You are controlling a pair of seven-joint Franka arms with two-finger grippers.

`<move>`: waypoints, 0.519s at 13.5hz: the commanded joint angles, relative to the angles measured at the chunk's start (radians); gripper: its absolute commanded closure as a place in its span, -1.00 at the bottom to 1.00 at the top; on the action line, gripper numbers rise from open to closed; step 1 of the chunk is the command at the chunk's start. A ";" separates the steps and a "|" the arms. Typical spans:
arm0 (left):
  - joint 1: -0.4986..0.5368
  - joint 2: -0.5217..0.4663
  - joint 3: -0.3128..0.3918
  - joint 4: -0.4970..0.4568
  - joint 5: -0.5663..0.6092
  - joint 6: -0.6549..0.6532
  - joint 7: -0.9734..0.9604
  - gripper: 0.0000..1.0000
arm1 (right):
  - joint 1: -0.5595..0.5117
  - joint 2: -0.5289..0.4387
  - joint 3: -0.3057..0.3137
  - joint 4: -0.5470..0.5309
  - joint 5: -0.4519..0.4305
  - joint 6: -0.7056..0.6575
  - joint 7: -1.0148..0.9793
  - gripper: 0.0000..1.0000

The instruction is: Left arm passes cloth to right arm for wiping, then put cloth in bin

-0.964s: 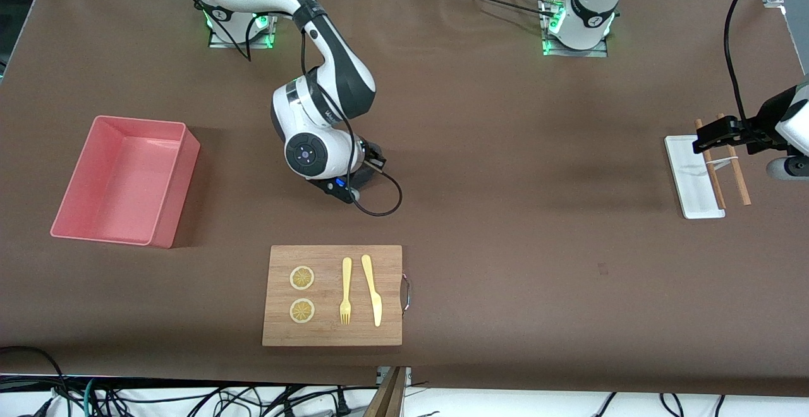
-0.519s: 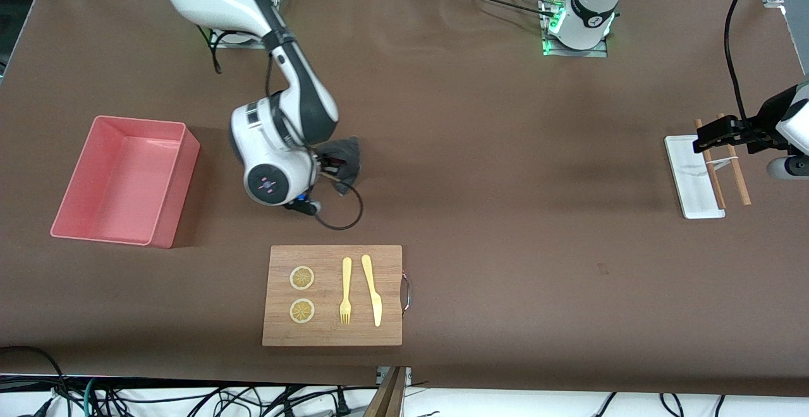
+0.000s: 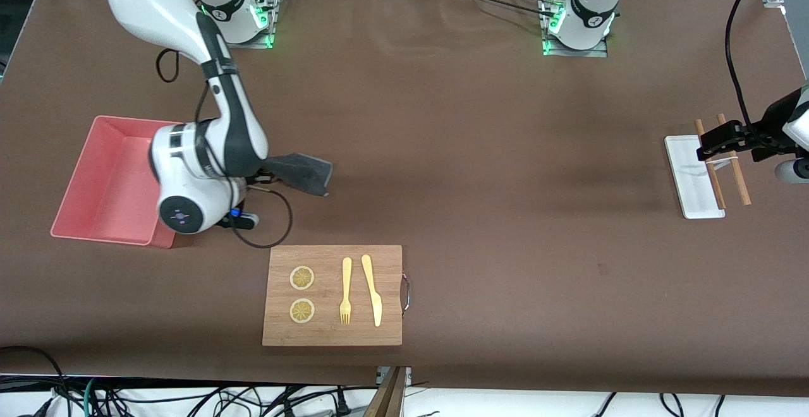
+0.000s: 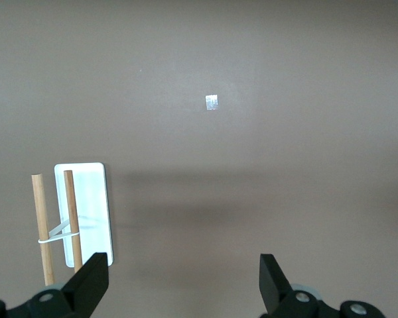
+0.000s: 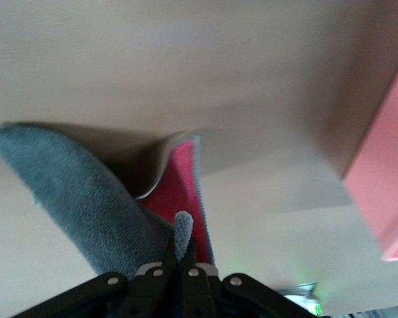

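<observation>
The bin [image 3: 104, 180], seemingly empty, lies just beside the right gripper [image 5: 180, 262], whose jaws are clamped shut on the cloth [image 3: 302, 172]. The trailing cloth could be draped over the bin's wall if released early. The left gripper [image 4: 182, 281], held wide open and empty, waits over the white tray [image 3: 689, 180].
</observation>
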 commanded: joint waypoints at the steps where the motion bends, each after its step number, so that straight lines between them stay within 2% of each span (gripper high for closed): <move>1: 0.003 0.015 -0.001 0.032 0.010 -0.005 -0.001 -1.00 | 0.001 -0.085 -0.038 0.006 -0.008 -0.078 -0.056 1.00; 5: 0.003 0.015 -0.001 0.032 0.011 -0.005 0.000 -1.00 | 0.001 -0.232 -0.087 0.044 -0.008 -0.222 -0.064 1.00; 7: 0.001 0.015 -0.001 0.034 0.011 -0.005 0.000 -1.00 | 0.001 -0.266 -0.157 0.104 -0.013 -0.339 -0.135 1.00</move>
